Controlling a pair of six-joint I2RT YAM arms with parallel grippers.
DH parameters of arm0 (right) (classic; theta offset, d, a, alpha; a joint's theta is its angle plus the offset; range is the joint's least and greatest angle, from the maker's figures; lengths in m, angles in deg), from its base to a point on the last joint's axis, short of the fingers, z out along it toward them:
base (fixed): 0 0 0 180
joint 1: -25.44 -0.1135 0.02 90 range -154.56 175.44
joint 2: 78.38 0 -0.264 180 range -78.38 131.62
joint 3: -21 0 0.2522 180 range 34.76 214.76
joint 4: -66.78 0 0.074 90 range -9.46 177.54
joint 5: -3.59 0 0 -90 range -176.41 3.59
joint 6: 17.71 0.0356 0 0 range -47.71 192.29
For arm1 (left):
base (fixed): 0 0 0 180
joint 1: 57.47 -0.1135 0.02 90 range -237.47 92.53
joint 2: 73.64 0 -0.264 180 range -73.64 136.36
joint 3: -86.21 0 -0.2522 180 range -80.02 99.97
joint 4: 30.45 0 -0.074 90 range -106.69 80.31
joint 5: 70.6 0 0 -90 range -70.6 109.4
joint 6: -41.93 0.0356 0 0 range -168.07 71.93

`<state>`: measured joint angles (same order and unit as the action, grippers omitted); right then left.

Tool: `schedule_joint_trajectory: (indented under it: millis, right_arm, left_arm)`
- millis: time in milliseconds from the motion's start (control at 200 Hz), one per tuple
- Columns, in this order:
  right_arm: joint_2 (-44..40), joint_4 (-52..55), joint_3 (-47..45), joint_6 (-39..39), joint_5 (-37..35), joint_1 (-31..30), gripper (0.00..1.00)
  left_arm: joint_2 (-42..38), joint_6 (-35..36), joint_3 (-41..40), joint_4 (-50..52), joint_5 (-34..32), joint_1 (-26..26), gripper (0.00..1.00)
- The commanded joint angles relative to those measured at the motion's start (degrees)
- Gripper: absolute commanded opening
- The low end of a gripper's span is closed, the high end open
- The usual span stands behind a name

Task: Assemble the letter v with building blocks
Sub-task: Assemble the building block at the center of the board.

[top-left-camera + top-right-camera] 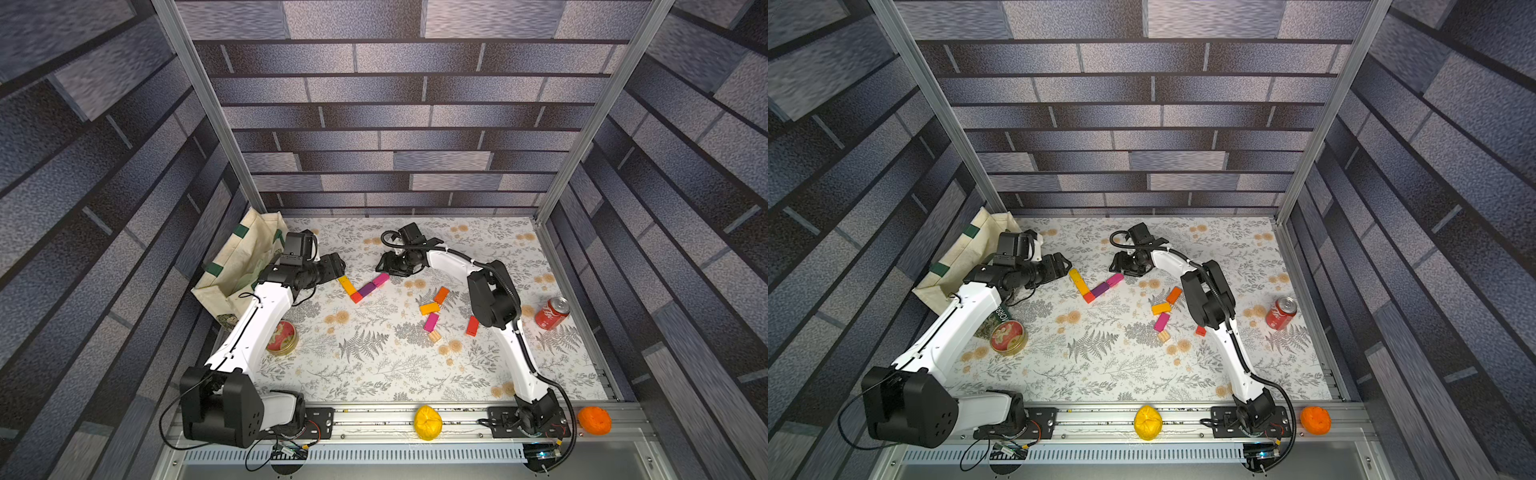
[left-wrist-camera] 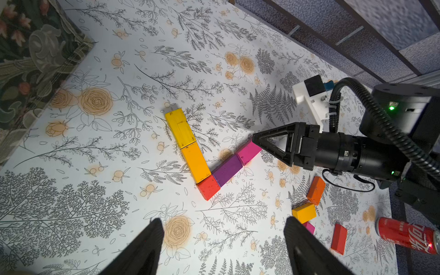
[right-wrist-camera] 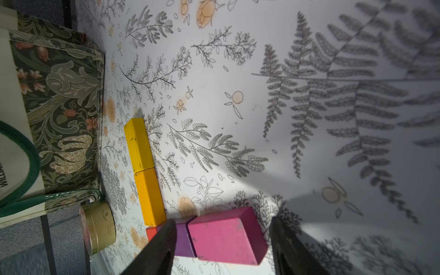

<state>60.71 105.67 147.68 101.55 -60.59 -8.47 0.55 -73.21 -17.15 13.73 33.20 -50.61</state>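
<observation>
We're on the V [image 2: 196, 162], at its right stroke: red block [image 2: 208, 188] at the corner, then the purple block [image 2: 227, 170], then the magenta block [image 2: 248, 151] at the tip, butted end to end against purple. The right claw [image 3: 222, 221] sits low over that magenta block with its fingers apart, one on each side. One finger overlaps the purple block's edge in the wrist view and the other shows a gap, so I read it as straddling, not clamped. Seating or squaring this piece looks like the job in hand. The next move calls for a straight lift off without dragging it, then a trip to the spare blocks [image 1: 429, 308], loose and well apart from the V. The left claw [image 2: 223, 221] hovers spread wide and empty, near the yellow block [image 2: 179, 127].
</observation>
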Motion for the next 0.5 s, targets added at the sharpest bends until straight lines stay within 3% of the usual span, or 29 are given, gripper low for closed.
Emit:
schedule_joint_trajectory:
  millis: [0,496]
  right_arm:
    - [1.81,2.20,1.16,-0.51,0.25,-0.65,0.62]
    - [2.06,3.39,1.23,-0.52,-0.71,-0.98,0.52]
  left_arm:
    - [-1.34,-0.60,-0.73,0.55,0.96,-0.36,0.82]
    - [-0.68,-0.69,-0.51,0.96,1.15,-0.40,0.82]
